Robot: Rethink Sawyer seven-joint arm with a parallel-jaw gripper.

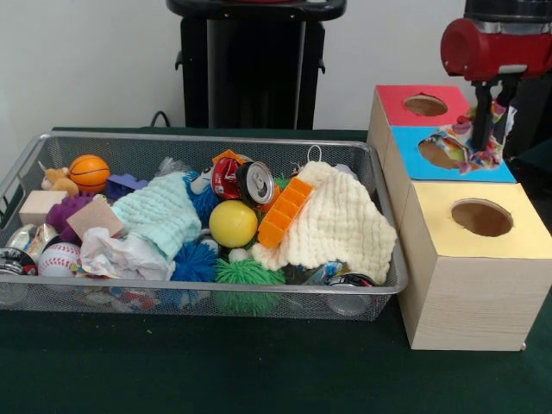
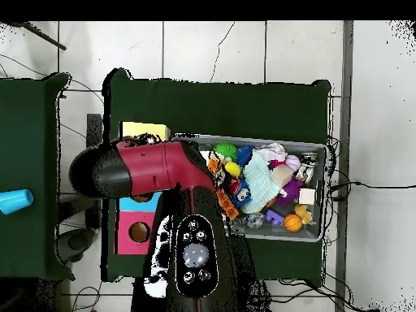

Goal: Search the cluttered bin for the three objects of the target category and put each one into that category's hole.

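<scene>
Gripper (image 1: 485, 129) pinching polka-dot bag (image 1: 466, 147) above blue-topped box (image 1: 418, 166), not yet at yellow-top hole (image 1: 482, 217). Plain white bag (image 1: 121, 255) still in bin (image 1: 379, 297), front left. Third bag not visible. None confirmed deposited; approx. all three left.

no legible text anywhere; red can's (image 1: 228, 177) white lettering too blurred
</scene>
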